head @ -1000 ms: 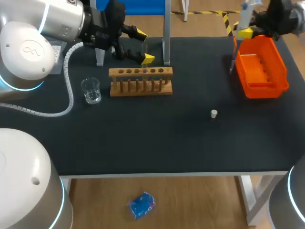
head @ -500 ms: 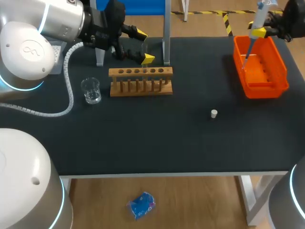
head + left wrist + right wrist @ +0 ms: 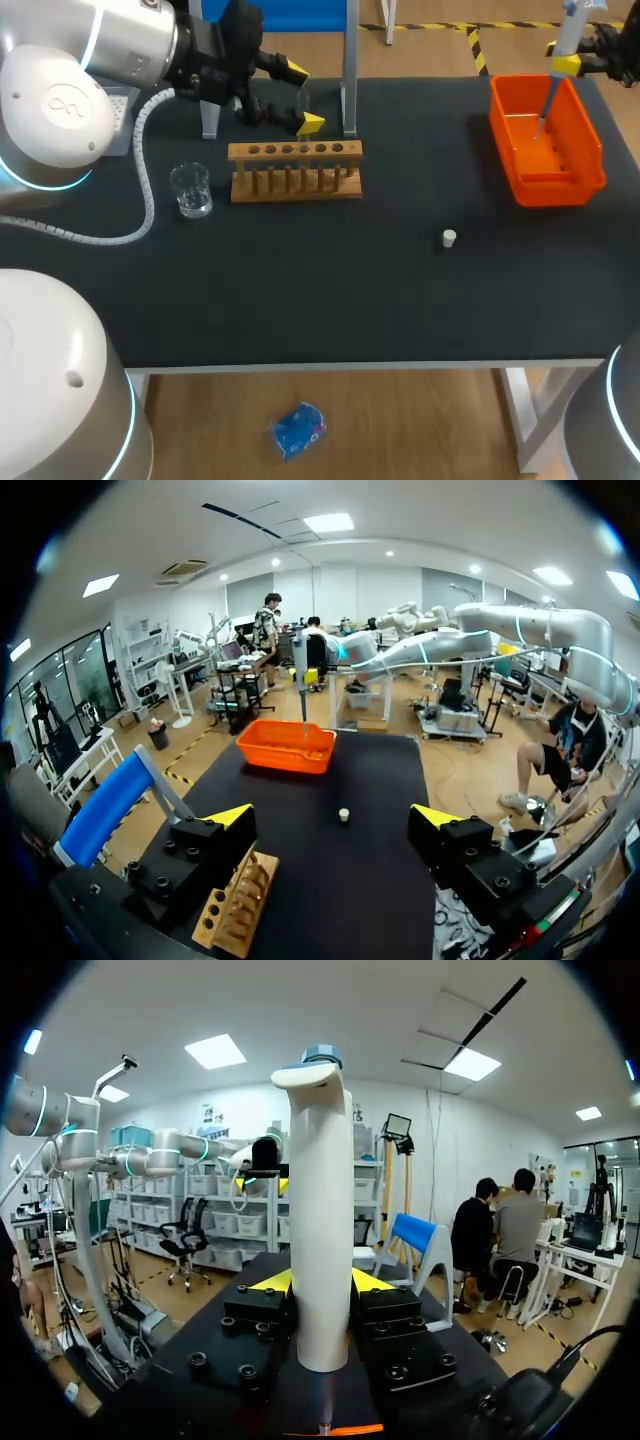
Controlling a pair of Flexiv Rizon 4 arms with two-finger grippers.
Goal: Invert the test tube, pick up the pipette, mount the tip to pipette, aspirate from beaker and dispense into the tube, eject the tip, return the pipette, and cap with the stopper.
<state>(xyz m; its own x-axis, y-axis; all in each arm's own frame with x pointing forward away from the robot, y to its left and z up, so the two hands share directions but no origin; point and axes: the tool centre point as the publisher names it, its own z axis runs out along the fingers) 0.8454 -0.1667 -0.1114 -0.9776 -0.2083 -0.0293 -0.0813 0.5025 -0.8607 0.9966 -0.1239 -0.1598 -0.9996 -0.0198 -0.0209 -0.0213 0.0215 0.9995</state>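
**Pipette held over the bin by my right arm; left fingers spread behind the rack**

My right gripper is at the far right corner of the counter. Its fingers pinch the white pipette from two sides and hold it upright. The pipette's thin lower end hangs over the inside of the orange bin. In the right wrist view, the pipette body stands between the two yellow tips and rises well above them.

My left gripper sits just behind the wooden test tube rack. Its fingers are spread wide, and the left wrist view shows nothing between them.

The glass beaker stands just left of the rack. The small white stopper lies alone on the counter, between the rack and the bin and nearer my side. I cannot make out the test tube itself.
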